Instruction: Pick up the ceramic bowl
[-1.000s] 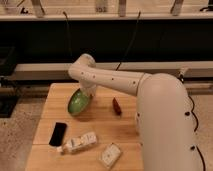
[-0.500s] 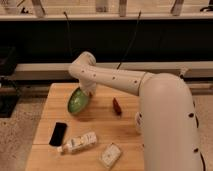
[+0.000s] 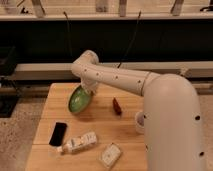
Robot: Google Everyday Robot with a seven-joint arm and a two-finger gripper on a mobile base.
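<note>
The ceramic bowl (image 3: pixel 78 99) is glossy green with a darker rim. It hangs steeply tilted, its inside facing the camera, just above the back left part of the wooden table (image 3: pixel 50 120). My gripper (image 3: pixel 88 91) comes down from the white arm's bend and is shut on the bowl's upper right rim. The arm's wrist hides most of the gripper.
A small red object (image 3: pixel 116 105) lies right of the bowl. A white cup (image 3: pixel 139 121) stands half hidden behind my arm. A black phone (image 3: pixel 58 133), a white bottle on its side (image 3: pixel 80 142) and a white packet (image 3: pixel 111 154) lie near the front edge.
The bowl stays tilted in the gripper and has hardly shifted. The things on the table have not moved.
</note>
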